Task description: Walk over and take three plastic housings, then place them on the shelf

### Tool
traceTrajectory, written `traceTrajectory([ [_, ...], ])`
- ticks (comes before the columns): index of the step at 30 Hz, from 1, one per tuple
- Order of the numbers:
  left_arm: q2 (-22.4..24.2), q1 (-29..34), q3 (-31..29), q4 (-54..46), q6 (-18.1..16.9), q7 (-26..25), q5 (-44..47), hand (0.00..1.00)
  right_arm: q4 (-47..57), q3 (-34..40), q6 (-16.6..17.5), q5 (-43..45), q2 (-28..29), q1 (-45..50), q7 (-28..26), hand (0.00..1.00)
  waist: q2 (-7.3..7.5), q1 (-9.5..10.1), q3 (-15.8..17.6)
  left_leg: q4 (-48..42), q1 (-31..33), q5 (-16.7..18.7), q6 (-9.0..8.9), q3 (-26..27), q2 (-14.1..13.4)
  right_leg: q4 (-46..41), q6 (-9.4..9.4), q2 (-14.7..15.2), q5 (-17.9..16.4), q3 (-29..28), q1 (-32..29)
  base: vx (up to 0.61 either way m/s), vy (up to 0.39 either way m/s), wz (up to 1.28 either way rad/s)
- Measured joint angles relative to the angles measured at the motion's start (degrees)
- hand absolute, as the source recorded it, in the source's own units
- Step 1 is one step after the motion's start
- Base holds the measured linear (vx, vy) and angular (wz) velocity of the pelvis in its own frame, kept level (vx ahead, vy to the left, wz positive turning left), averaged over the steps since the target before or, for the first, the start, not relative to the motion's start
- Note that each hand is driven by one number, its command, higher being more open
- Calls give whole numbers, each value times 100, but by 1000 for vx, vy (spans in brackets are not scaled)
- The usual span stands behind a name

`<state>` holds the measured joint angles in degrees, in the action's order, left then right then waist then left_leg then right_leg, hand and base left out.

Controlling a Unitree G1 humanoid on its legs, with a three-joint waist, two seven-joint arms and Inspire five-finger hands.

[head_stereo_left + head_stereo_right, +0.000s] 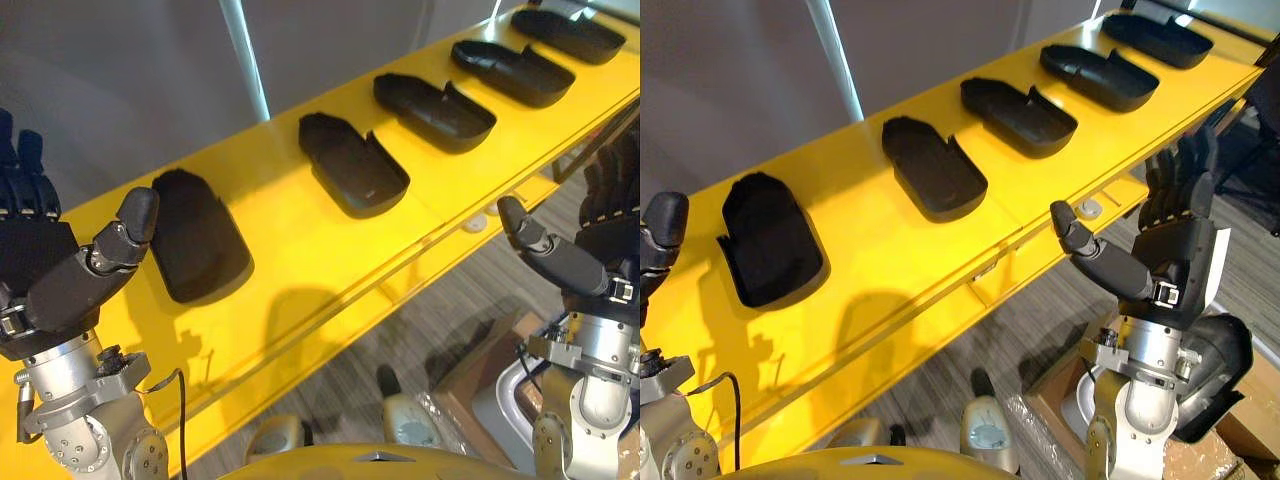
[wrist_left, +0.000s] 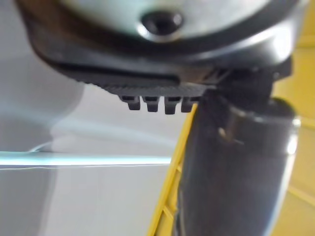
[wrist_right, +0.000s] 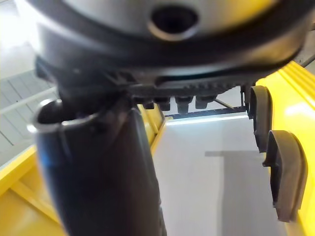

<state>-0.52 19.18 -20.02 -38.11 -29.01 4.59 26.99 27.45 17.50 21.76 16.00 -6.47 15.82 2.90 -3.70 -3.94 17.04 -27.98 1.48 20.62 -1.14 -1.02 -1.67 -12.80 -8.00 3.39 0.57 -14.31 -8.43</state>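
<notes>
The left hand (image 1: 40,272) and right hand (image 1: 1175,245) were empty, fingers straight; the black housings (image 1: 352,165) lay along the yellow shelf (image 1: 290,250) — likely light, stiff, slick shells, best pinched across the rim.

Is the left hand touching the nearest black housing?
Apart. The right eye view shows bare yellow shelf between the left hand and the nearest housing.

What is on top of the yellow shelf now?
Five black housings in a row on the yellow shelf. Four lie hollow side up and look empty; the nearest housing lies hollow side up too, its dark inside showing.
</notes>
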Motion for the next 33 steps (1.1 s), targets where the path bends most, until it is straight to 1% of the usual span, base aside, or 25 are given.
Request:
traceTrajectory([
  [3, -1, -56, 218, -11, -141, 280, 187, 100, -34, -189, -154, -7, 54, 194, 344, 100, 26, 19, 193, -388, 3, 167, 3, 4, -3, -300, -40, -75, -69, -38, -2, -152, 27, -10],
  [4, -4, -10, 309, -49, -174, 409, 226, 100, -26, -258, -173, -5, 224, 403, 378, 100, 107, 30, 227, -397, -23, 193, 32, 119, 14, -202, -123, -78, 12, -184, -28, -201, 67, -41],
  [6, -8, 191, 512, -146, -305, 487, 405, 100, 22, -376, -141, 76, 527, 794, 237, 100, 239, 18, 266, -390, -4, 233, 137, 434, 38, 104, -147, -74, 197, -464, -70, -198, 75, -76],
  [7, -11, 234, 613, -165, -346, 428, 392, 100, 40, -401, -112, 156, 627, 935, 148, 100, 312, 10, 309, -362, 2, 218, 170, 545, 49, 273, -96, -21, 245, -468, -57, -219, 93, -108],
  [8, -7, 258, 758, -182, -347, 169, 273, 100, 20, -443, -107, 290, 708, 1066, -6, 100, 259, -35, 342, -174, -16, 77, 286, 773, -60, 453, 300, 111, 9, -101, -87, -228, 64, -111],
  [10, -25, 254, 784, -184, -284, -304, 60, 100, 19, -521, -58, 353, 629, 956, -267, 100, 231, -102, 340, 198, 7, -267, 249, 1446, -416, -267, 358, 121, -10, 718, -599, -209, 33, -144],
  [12, -41, 48, 805, -170, -49, -399, 34, 100, 19, -559, 15, 341, 536, 727, -214, 100, 230, -100, 339, 422, 2, -478, 194, 1727, -660, -1120, 525, 193, -159, 1194, -672, -87, -17, -106],
  [13, -61, -82, 828, -137, 69, -438, 17, 100, 17, -686, 23, 334, 485, 527, -126, 100, 250, -76, 328, 456, -2, -546, 136, 1879, -843, -1533, 674, 364, -309, 1413, -528, -72, -105, -88],
  [14, -64, -189, 831, -63, 151, -462, -31, 100, 7, -878, 27, 241, 451, 326, -26, 100, 273, -14, 315, 446, -3, -588, 64, 2024, -1016, -1804, 729, 639, -390, 1536, -356, -73, -145, -91],
  [15, -65, -233, 837, -27, 207, -460, -25, 100, -16, -993, 28, 226, 448, 256, 31, 100, 276, 31, 313, 437, -6, -608, 29, 2078, -1092, -1872, 738, 818, -396, 1611, -282, -58, -215, -100],
  [16, -65, -304, 846, 41, 330, -385, 238, 100, -115, -1252, 21, 176, 448, 96, 61, 100, 385, 118, 253, 417, -16, -653, -50, 2167, -1217, -1893, 737, 1178, -391, 1733, -173, -41, -212, -85],
  [17, -68, -326, 857, 81, 382, -331, 458, 100, -199, -1384, 20, 74, 450, 20, 72, 100, 411, 148, 237, 414, -32, -690, -115, 2181, -1276, -1835, 718, 1319, -375, 1772, -112, -37, -322, -100],
  [18, -79, -377, 949, 200, 446, -184, 1009, 100, -309, -1598, -10, -146, 451, -7, 97, 100, 466, 211, 207, 422, -98, -754, -290, 2217, -1438, -1531, 589, 1489, -257, 1855, 77, -13, -489, -79],
  [19, -115, -361, 1115, 289, 462, -100, 1515, 100, -437, -1787, -32, -289, 471, 74, 95, 100, 565, 219, 152, 430, -168, -832, -482, 2254, -1570, -1108, 307, 1509, 89, 1877, 335, -4, -426, -63],
  [20, -137, -352, 1224, 326, 468, -26, 1761, 100, -467, -1843, -55, -360, 486, 118, 94, 100, 652, 217, 109, 440, -195, -866, -603, 2254, -1598, -966, 135, 1493, 96, 1906, 455, 20, -589, -39],
  [21, -73, -335, 1454, 445, 469, 141, 2057, 100, -527, -1831, -60, -440, 452, 266, 88, 100, 699, 211, 70, 535, -259, -966, -789, 2179, -1738, -804, -200, 1376, -369, 2116, 651, 27, -505, -32],
  [22, 62, -287, 1716, 507, 481, 239, 2080, 100, -528, -1738, -74, -434, 350, 363, 71, 100, 569, 197, 73, 747, -302, -1083, -959, 2068, -1862, -614, -316, 1217, -631, 2360, 709, 31, -592, -36],
  [23, 135, -277, 1842, 514, 531, 285, 2081, 100, -533, -1663, -94, -427, 279, 379, 49, 100, 471, 169, 76, 863, -303, -1164, -1009, 2032, -1939, -494, -305, 1101, -679, 2403, 715, 17, -412, -34],
  [24, 236, -278, 2038, 526, 636, 410, 2245, 100, -596, -1493, -152, -423, 144, 363, 31, 100, 279, 25, 90, 1124, -339, -1377, -960, 1961, -2054, -334, -261, 871, -658, 2404, 710, 7, -321, -32],
  [25, 238, -277, 2145, 575, 713, 569, 2407, 100, -682, -1390, -169, -324, 13, 404, -9, 100, 168, -86, 85, 1357, -488, -1596, -887, 1959, -2124, -277, -175, 709, -623, 2342, 721, -1, -270, -35],
  [27, 231, -215, 2149, 638, 728, 784, 2408, 100, -667, -1259, -163, -95, -62, 534, -51, 100, 126, -124, 76, 1443, -661, -1735, -705, 1903, -2153, -157, -76, 553, -582, 2101, 736, -21, -154, -71],
  [28, 226, -111, 2140, 637, 718, 847, 2402, 100, -640, -1188, -144, -91, -59, 602, -45, 100, 99, -110, 57, 1435, -733, -1561, -447, 1627, -2040, -46, -39, 479, -547, 1838, 669, -46, -78, -99],
  [30, 224, 105, 2055, 642, 675, 871, 2429, 100, -626, -1203, -143, 45, -96, 600, -12, 100, -25, -67, -18, 1423, -816, -1145, -93, 1269, -1849, -20, 2, 369, -521, 1455, 411, -88, 19, -108],
  [32, 226, 205, 1907, 735, 669, 955, 2461, 100, -631, -1224, -150, 469, -82, 665, 1, 100, -111, -70, -40, 1306, -815, -1047, -69, 986, -1646, -26, -27, 416, -469, 1184, 226, -82, 86, -89],
  [33, 230, 210, 1812, 791, 661, 987, 2449, 100, -646, -1216, -178, 561, -56, 731, 21, 100, -43, -70, 15, 1074, -757, -1053, -66, 903, -1543, -5, -8, 500, -372, 1071, 217, -79, 130, -68],
])
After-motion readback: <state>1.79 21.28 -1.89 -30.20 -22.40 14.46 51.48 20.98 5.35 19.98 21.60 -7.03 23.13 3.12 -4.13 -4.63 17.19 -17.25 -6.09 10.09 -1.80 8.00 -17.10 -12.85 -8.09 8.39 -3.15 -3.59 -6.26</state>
